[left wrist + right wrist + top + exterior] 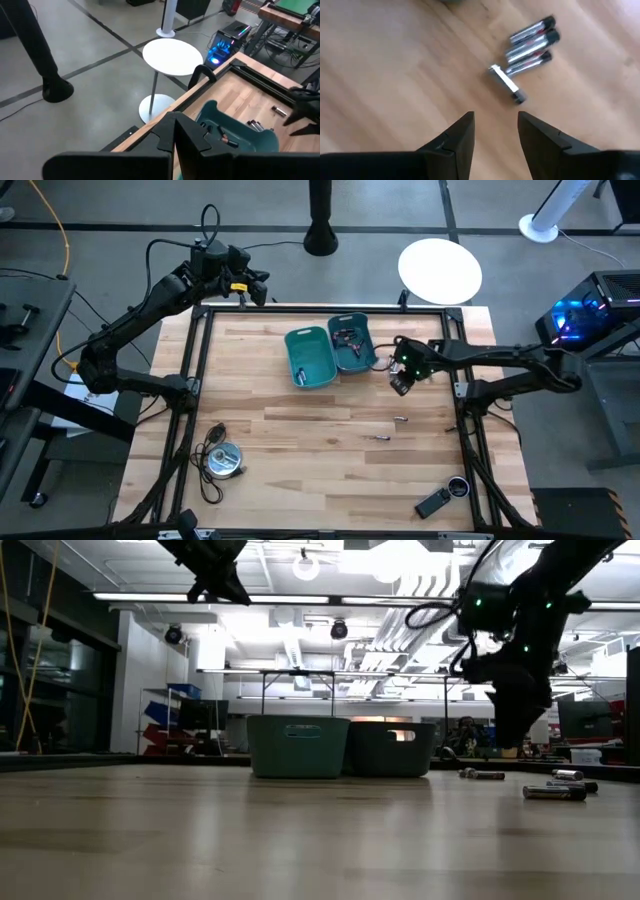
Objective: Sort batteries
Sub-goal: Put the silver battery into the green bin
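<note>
**Right gripper released above loose batteries, left arm parked at the far corner**

Your right gripper [402,380] hangs over the worktop [300,440] just beside the two teal bins, on their right. Its fingers [455,142] stand apart with nothing between them. In the right wrist view, a cluster of batteries [530,47] lies on the wood ahead of those fingers: three side by side and touching, and a fourth lying across their near ends at an angle. Nothing lies between the fingers and that cluster.

Two more batteries rest apart on the open wood nearer the front, one [400,419] below the gripper and another [381,437] a little further toward the middle. The right bin [355,360] already holds several dark cells; the left bin [312,370] shows a couple of batteries near its left edge. The bins touch along one side and sit tilted to the worktop edges.

Your left gripper [244,287] is clenched shut and empty, held high over the far left corner of the frame, well apart from the bins.

Other things well clear of the work: a round silver disc with black cable [223,460] near the front left, and a black rectangular gadget [434,502] near the front right. A white round side table [440,270] stands on the floor beyond the far edge.
</note>
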You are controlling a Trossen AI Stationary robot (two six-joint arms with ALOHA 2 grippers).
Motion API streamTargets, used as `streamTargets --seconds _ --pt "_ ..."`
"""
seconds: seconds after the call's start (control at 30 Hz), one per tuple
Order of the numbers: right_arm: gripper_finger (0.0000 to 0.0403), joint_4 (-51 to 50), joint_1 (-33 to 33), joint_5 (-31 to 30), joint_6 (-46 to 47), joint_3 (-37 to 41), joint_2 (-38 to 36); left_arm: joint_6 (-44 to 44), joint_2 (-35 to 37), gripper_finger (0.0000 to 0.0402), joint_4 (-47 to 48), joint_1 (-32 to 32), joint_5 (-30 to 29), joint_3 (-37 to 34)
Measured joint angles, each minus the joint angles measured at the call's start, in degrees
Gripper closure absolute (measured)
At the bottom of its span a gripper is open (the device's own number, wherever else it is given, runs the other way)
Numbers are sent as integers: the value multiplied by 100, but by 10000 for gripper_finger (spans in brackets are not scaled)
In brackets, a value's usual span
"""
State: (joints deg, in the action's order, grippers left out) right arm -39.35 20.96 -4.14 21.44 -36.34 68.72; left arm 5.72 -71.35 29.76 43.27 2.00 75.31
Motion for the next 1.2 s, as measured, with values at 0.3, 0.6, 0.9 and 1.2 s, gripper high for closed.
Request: streamTargets --seconds 0.3,0.6,0.9,1.2 --pt "258 276 580 396 -2399 11 864 33 0 401 26 -28 -5 0" --pt "263 727 607 468 -2893 -4 1469 170 0 401 48 -31 -4 -1" --pt "384 236 521 1359 -1514 13 1154 165 0 401 45 -28 -7 -2" --pt "392 447 49 2589 -784 -844 29 -74 0 401 42 -26 -12 -2"
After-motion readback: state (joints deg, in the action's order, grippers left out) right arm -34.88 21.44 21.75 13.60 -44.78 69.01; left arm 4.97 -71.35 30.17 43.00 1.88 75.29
